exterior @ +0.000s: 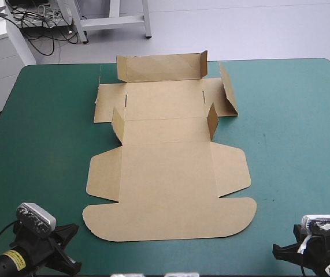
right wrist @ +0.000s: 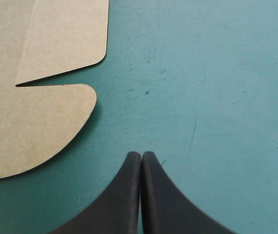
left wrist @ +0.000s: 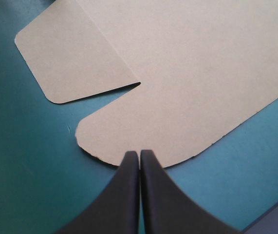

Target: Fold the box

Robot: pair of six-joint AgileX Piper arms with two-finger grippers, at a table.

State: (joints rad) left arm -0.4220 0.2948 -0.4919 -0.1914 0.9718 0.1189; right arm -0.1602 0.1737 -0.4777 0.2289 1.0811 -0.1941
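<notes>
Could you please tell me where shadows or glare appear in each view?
High view: light is soft and even; the raised flaps of the brown board box throw only faint shadows; no strong glare on the teal-green table cover. Left wrist view: the cover darkens beside the shut left gripper. Right wrist view: a thin shadow lines the box's rounded edge.

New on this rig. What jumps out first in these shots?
The brown box dominates mid-table: a cut sheet, near half flat, far wall and several side flaps already standing. The left gripper sits at the sheet's rounded near-left corner, jaws shut; the right gripper is over bare teal-green cover beside the near-right corner, jaws shut too.
</notes>
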